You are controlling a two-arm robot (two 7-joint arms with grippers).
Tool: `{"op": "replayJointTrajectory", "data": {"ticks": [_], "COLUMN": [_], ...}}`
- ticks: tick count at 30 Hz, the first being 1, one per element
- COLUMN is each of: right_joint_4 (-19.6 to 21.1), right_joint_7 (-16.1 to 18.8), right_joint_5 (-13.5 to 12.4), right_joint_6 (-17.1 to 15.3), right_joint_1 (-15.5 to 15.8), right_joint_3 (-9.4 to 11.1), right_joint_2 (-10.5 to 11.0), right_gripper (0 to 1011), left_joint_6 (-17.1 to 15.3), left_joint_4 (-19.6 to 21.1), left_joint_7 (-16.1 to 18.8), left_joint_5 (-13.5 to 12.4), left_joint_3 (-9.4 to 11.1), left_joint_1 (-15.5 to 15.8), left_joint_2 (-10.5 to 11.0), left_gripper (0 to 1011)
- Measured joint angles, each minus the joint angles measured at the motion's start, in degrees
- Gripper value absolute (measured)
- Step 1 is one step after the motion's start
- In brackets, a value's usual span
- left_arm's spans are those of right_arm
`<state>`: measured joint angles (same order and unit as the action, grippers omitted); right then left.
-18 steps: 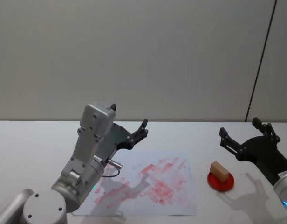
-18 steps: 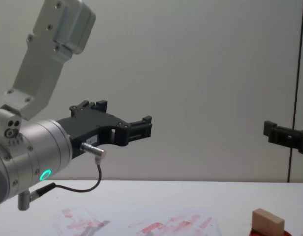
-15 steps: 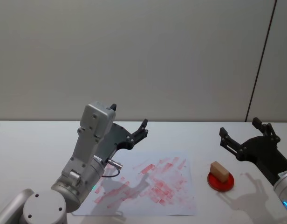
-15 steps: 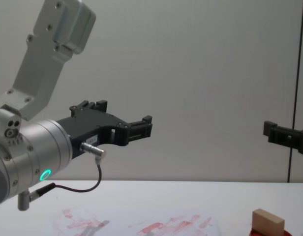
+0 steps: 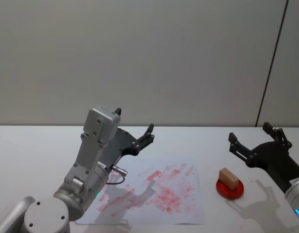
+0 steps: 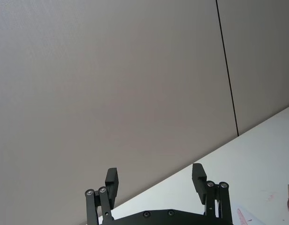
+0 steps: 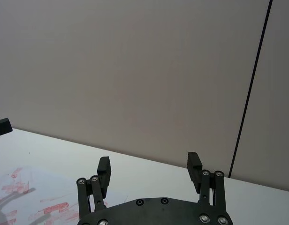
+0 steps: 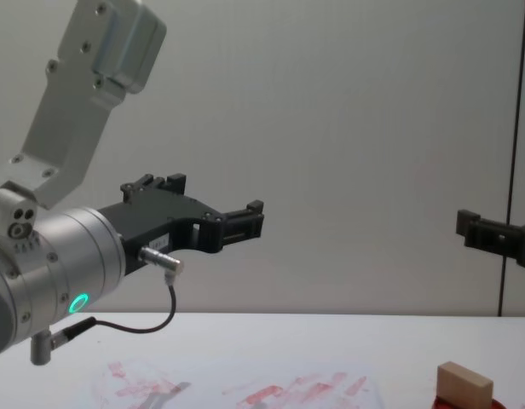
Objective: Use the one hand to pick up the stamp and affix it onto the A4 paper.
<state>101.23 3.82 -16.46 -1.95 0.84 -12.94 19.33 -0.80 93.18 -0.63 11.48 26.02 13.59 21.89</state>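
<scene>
Stamp [image 5: 229, 177] sits on the red ink pad [image 5: 231, 190], on the table [image 5: 38, 145] to the right of the paper [image 5: 186, 206]. A strip of bare tabletop lies btwn the paper's right edge and the pad, so they're apart, not touching. Pad is well in from the table's far edge.

R gripper [image 5: 250, 132] hangs above the table, behind and to the right of the stamp, w/ fingers spread wide and nothing btwn them. Clear air btwn it and the stamp.

L gripper [image 5: 135, 120] is up over the far-left part of the paper, fingers also apart and empty. Open space btwn the two grippers, w/ the middle of the paper uncovered.

Hidden or cut off: L arm [image 5: 89, 165] covers the paper's near-left part in head view. In chest view the R gripper is cut by the right edge, one fingertip [image 8: 467, 223] showing. The pad is a red sliver at the bottom edge there, and the paper's near part is out of frame.
</scene>
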Motion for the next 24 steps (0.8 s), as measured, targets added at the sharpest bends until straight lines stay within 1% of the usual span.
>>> {"op": "replayJointTrajectory", "data": {"ticks": [9, 14, 24], "right_joint_4": [0.0, -0.2, -2.1], "right_joint_7": [0.0, 0.7, 5.1], "right_joint_5": [0.0, 0.0, 0.0], "right_joint_6": [0.0, -0.1, -1.6], "right_joint_1": [0.0, 0.0, -0.2], "right_joint_3": [0.0, 0.1, 0.3], "right_joint_2": [0.0, 0.1, 1.1], "right_gripper": [1001, 1001, 1001], "left_joint_6": [0.0, 0.0, 0.0], "left_joint_4": [0.0, 0.0, 0.0], "left_joint_7": [0.0, 0.0, 0.0], "left_joint_5": [0.0, 0.0, 0.0], "left_joint_3": [0.0, 0.0, 0.0], "left_joint_1": [0.0, 0.0, 0.0], "left_joint_2": [0.0, 0.0, 0.0], "left_gripper": [1002, 1002, 1002]}}
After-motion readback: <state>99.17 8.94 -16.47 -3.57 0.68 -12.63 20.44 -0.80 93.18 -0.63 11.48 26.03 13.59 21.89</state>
